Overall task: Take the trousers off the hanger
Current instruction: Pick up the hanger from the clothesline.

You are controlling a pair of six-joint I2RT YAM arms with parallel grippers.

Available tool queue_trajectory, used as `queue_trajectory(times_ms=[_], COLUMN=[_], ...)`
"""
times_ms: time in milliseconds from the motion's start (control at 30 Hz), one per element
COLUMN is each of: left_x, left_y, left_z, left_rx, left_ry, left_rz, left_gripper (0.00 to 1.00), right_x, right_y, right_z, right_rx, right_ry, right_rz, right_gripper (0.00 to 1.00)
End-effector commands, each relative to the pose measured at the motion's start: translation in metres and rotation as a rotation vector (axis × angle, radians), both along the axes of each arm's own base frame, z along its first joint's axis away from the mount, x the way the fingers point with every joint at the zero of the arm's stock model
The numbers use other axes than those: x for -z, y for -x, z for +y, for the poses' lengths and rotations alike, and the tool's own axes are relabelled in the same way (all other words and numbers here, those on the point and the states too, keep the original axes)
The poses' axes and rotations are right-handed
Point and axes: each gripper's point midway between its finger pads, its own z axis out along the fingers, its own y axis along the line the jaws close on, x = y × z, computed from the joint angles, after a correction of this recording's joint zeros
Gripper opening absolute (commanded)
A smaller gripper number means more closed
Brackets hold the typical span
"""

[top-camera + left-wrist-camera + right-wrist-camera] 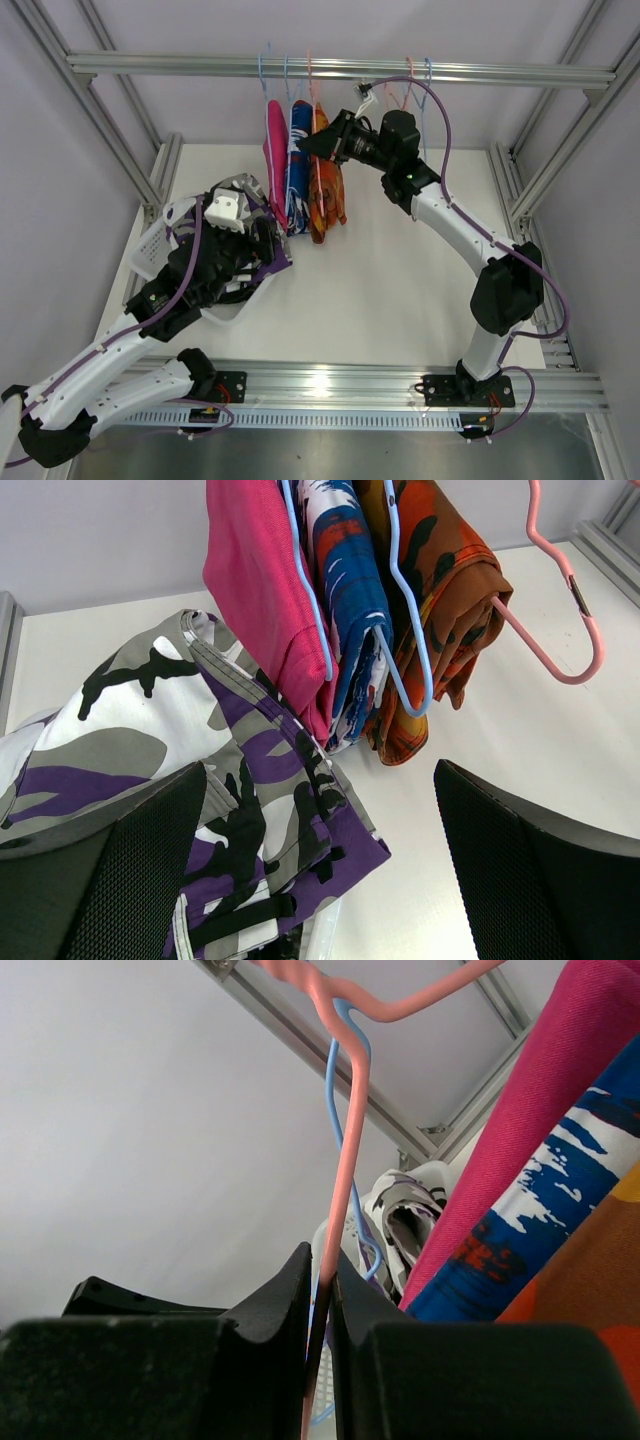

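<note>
Three trousers hang from hangers on the top rail [200, 66]: plain pink [275, 150], blue-white-red patterned [297, 160] and orange [325, 195]. My right gripper [318, 143] is shut on the wire of the pink hanger [340, 1160] that carries the orange pair [440, 610]. The purple-white patterned trousers [200, 780] lie in the white basket [150, 250]. My left gripper [320, 880] is open and empty just above them, below the hanging pink [260, 580] and blue pairs [345, 600]. The black speckled pair is out of view.
Empty pink and blue hangers [410, 85] hang on the rail to the right. Frame posts [560, 150] stand at the table's sides. The white table top [400, 280] lies between the arms.
</note>
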Motion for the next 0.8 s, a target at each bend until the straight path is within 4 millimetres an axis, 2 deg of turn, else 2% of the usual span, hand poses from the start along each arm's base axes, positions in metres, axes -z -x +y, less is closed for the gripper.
queue_trajectory(times_ms=[0,233,567,600,633,767], left_x=[-0.016,-0.014,-0.013,-0.021,-0.013,-0.013], left_y=[0.004,0.003,0.003,0.003,0.003,0.003], left_z=[-0.003,-0.003,-0.003,-0.002,-0.003,-0.003], left_rx=[0.025,0.027,0.025,0.025,0.023,0.026], left_ry=[0.033,0.027,0.021,0.034,0.02,0.02], left_rz=[-0.029,-0.026,-0.027,-0.039,-0.026,-0.027], left_gripper=[0.99,0.99,0.99,0.99,0.99,0.99], right_x=[-0.119,-0.117,-0.134,-0.135,-0.134,-0.131], right_y=[0.029,0.042,0.054,0.055,0.056,0.061], right_z=[-0.023,-0.031,-0.039,-0.04,-0.039,-0.041], right_rx=[0.036,0.047,0.057,0.057,0.055,0.058], right_ry=[-0.159,-0.155,-0.157,-0.159,-0.158,-0.153], right_rz=[-0.351,-0.362,-0.393,-0.393,-0.392,-0.38], right_gripper=[0.0,0.0,0.0,0.0,0.0,0.0])
